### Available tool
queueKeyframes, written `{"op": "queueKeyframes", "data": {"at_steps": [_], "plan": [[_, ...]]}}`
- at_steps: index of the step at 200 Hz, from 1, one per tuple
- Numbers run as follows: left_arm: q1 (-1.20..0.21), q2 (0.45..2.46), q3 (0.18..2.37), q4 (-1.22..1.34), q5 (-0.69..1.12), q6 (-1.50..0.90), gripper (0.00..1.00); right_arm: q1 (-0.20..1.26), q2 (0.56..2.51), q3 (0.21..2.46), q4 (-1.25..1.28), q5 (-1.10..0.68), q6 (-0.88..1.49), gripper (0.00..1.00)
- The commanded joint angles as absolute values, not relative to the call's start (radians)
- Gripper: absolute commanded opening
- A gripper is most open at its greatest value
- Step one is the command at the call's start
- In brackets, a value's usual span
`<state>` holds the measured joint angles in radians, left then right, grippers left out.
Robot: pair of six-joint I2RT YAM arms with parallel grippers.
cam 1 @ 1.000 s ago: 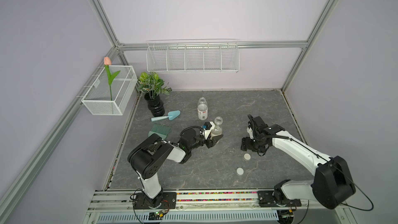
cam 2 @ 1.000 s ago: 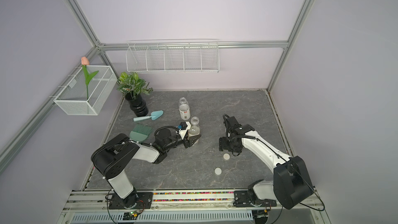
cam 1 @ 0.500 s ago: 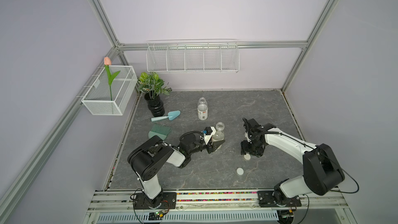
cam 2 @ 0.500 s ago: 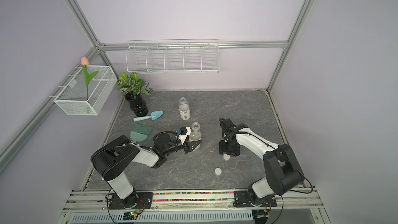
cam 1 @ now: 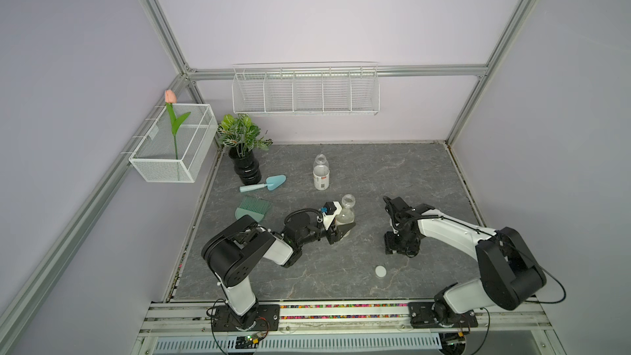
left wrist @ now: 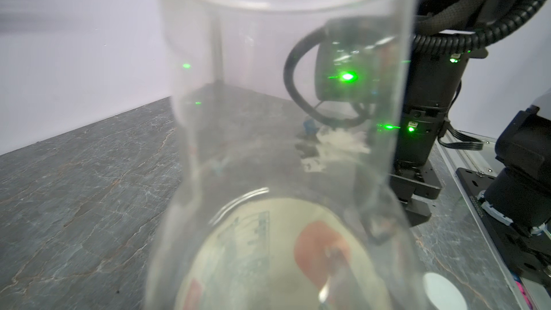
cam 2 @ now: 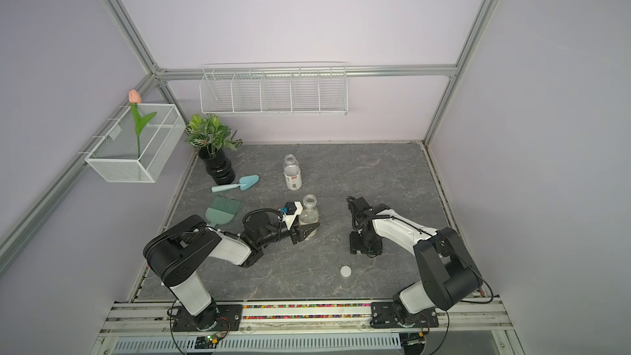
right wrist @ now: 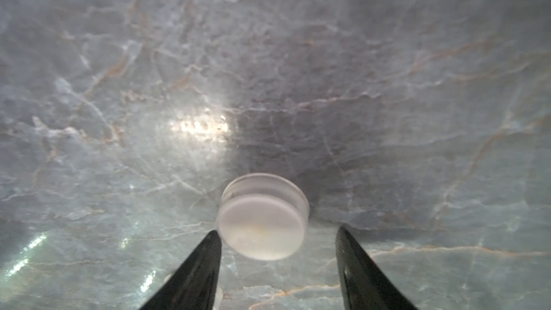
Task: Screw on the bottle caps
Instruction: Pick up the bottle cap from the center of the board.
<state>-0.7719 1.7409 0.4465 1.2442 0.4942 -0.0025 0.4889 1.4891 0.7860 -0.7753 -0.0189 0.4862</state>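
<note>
The right tool stands apart around 1 white cap, while the left tool clamps the orange-labelled bottle.

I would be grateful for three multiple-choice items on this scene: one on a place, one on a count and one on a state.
1. The orange-marked bottle stands: A in the wire basket; B between the left gripper's fingers; C beside the trowel.
2. How many bottles carry a cap? A none; B one; C two.
3. The right gripper is: A shut on a bottle; B shut on nothing; C open, with a cap between its fingers.

Key: B, both top views show fingers either side of its body. A, its neck and the white-label bottle's both stand open. C, the right wrist view shows a gap beside the cap.
</note>
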Motion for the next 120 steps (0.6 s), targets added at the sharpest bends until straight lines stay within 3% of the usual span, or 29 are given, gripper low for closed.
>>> {"op": "queueKeyframes", "data": {"at_steps": [1, 120], "plan": [[-0.775, 1.712, 0.44, 1.245, 0.489, 0.025, 0.55, 0.492, 1.506, 0.777, -0.735, 0.0, 0.5, 0.63], [-0.775, 1.681, 0.468, 1.1, 0.459, 0.051, 0.56, 0.514, 1.541, 0.84, -0.805, 0.048, 0.449, 0.52]]}}
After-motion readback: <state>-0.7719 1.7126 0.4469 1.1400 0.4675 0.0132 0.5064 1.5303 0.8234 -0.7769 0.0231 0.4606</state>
